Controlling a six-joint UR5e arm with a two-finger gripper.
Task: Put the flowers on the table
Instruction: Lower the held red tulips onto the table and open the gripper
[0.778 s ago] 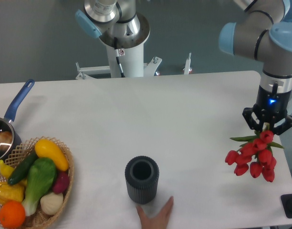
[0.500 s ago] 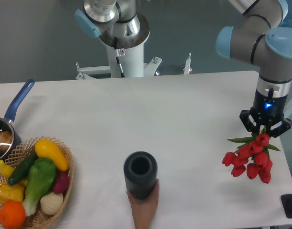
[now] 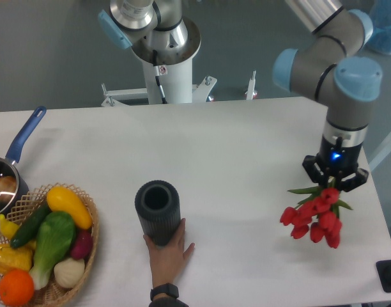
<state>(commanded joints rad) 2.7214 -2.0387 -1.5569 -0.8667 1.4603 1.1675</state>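
The flowers (image 3: 312,216), a small bunch of red tulips with green stems, hang head-down from my gripper (image 3: 333,181) over the right part of the white table (image 3: 234,147). The gripper is shut on the stems, with green leaves sticking out to the left. Whether the blooms touch the tabletop I cannot tell. A dark ribbed vase (image 3: 158,210) stands at the front middle, held from below by a person's hand (image 3: 167,254).
A wicker basket (image 3: 87,252) with vegetables and fruit sits at the front left. A blue-handled pot (image 3: 10,169) is at the left edge. A second robot's white base (image 3: 167,61) stands behind the table. A black object (image 3: 390,275) is at the front right corner.
My gripper has carried the flowers leftward, in from the right edge. The person's hand took hold of the vase and slid it to the left.
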